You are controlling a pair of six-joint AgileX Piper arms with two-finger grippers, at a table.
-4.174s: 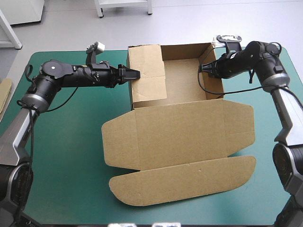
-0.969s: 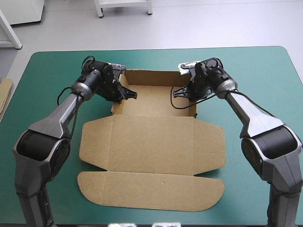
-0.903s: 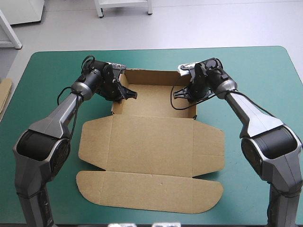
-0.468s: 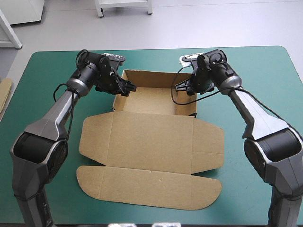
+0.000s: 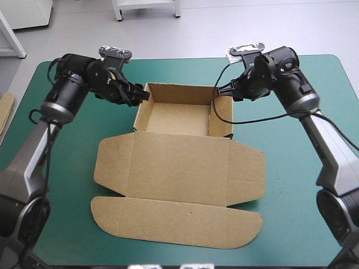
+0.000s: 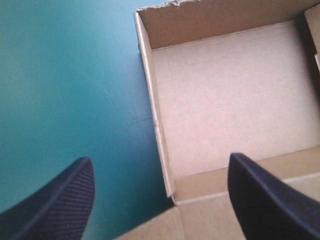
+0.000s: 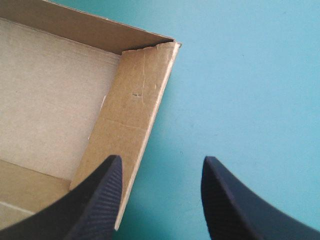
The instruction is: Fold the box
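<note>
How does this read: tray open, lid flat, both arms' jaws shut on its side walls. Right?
No: both wrist views show the jaws open, holding nothing. The tray is open with its lid flat.
</note>
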